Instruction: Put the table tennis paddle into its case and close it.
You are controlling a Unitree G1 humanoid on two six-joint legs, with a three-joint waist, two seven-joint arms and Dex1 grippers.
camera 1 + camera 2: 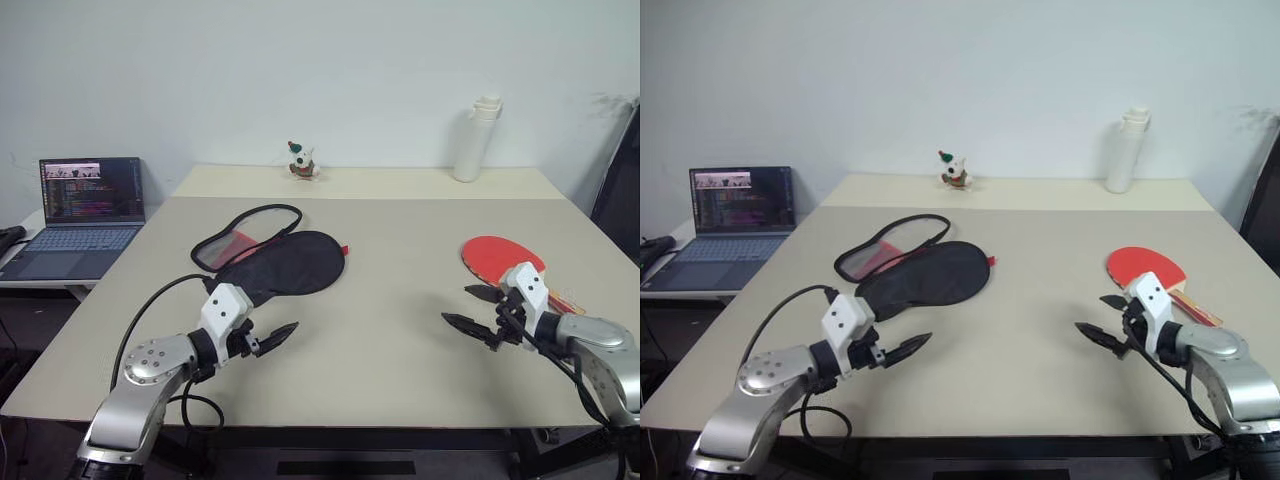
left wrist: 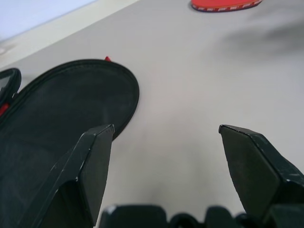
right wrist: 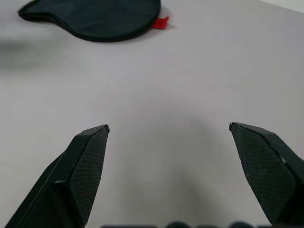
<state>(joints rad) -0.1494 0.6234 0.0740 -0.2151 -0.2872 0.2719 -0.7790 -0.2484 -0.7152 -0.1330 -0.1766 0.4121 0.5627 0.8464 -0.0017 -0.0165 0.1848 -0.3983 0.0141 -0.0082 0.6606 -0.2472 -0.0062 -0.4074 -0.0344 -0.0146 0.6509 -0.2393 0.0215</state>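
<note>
Left tool (image 1: 268, 340) spread, empty, just beside case (image 1: 285, 262) | right tool (image 1: 476, 308) spread, empty, near table tennis paddle (image 1: 503, 258) | paddle lies on surface (image 1: 400, 250), well apart from unzipped case | progress: nothing done; grasp, insert, zip all remain

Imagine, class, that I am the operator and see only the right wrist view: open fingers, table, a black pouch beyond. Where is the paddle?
Observer: The table tennis paddle lies red face up beside your right gripper, on its far side, untouched.
Operator: Is the case ready?
Observer: The case lies unzipped, its flap spread open beside it.
Operator: And the left arm?
Observer: The left gripper hovers open near the case, holding nothing.
</note>
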